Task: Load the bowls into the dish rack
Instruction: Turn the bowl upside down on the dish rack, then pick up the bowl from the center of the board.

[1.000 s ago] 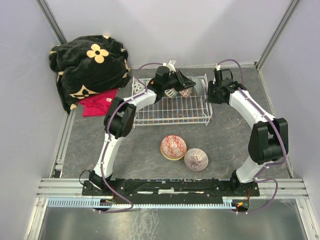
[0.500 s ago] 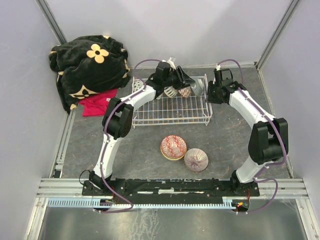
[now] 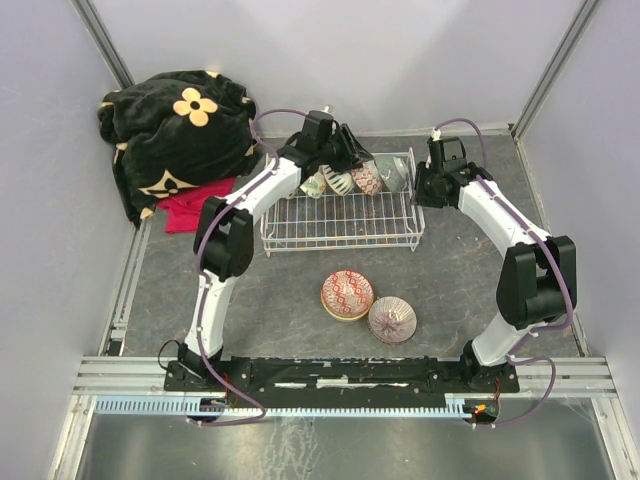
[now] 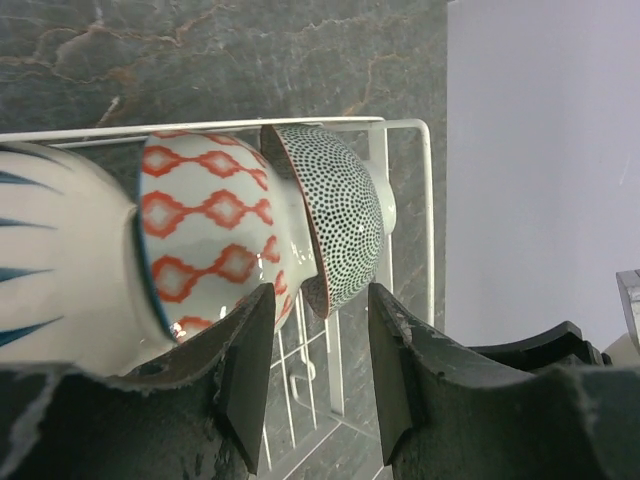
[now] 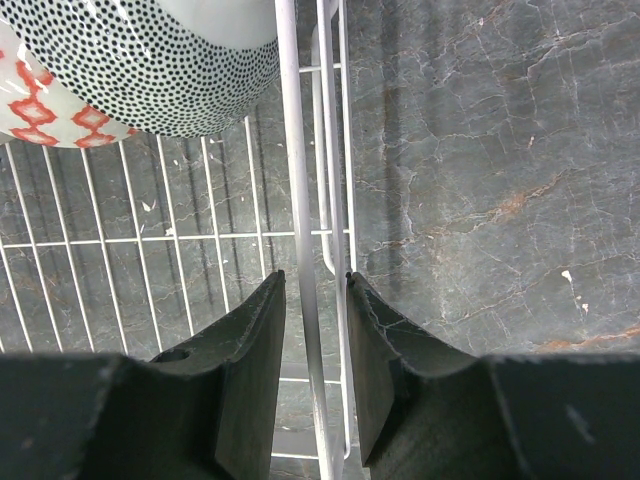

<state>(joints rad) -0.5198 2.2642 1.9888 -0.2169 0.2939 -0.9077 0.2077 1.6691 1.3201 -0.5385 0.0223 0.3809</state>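
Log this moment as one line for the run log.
left gripper open near racked bowls | right gripper part open around dish rack rim | two bowls waiting on table

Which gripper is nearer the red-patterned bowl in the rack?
Left. The left gripper is beside the red-patterned bowl; the right gripper is open around the dish rack's rim, past the dotted bowl.

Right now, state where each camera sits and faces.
Top external: above and behind the bases, looking down on both arms, dish rack and table.
Left wrist: on the left hand, facing racked bowls; its fingers show.
Right wrist: on the right hand, looking down at the rack's rim; fingers show.
Both wrist views share the dotted bowl.
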